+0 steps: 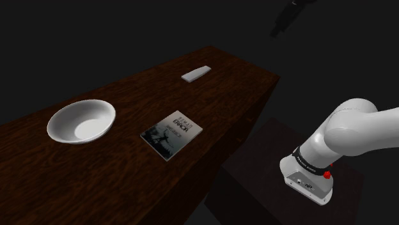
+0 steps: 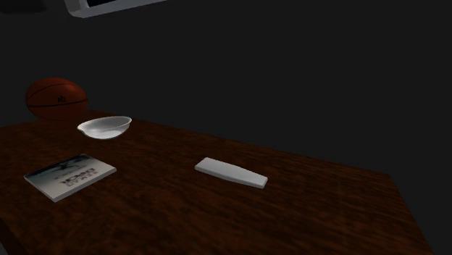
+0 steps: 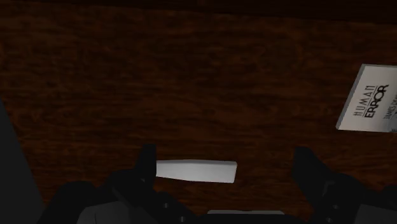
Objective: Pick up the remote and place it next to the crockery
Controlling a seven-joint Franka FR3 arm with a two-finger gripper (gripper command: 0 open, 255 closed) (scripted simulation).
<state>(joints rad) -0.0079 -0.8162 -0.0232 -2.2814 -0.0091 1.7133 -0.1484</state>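
The white, flat remote (image 1: 195, 74) lies near the far end of the dark wooden table (image 1: 128, 96), also seen as a slim bar (image 2: 230, 172). A white bowl (image 1: 81, 121), the crockery, stands toward the shoulder view's left, with a book between the two. My black gripper (image 3: 226, 154) is open, its fingers (image 3: 147, 167) wide apart. It hangs well above the table, looking down. The remote (image 3: 196, 171) shows far below between the fingers, untouched, closer to one of them. The hand is a dark shape (image 1: 284, 19) high over the table's far end.
A book (image 1: 171, 133) with a grey cover lies flat between bowl and remote; its corner (image 3: 374, 102) shows beside the gripper. An orange basketball (image 2: 56, 98) sits behind the bowl (image 2: 105, 127). The table edge drops off toward the arm's stand (image 1: 281, 160).
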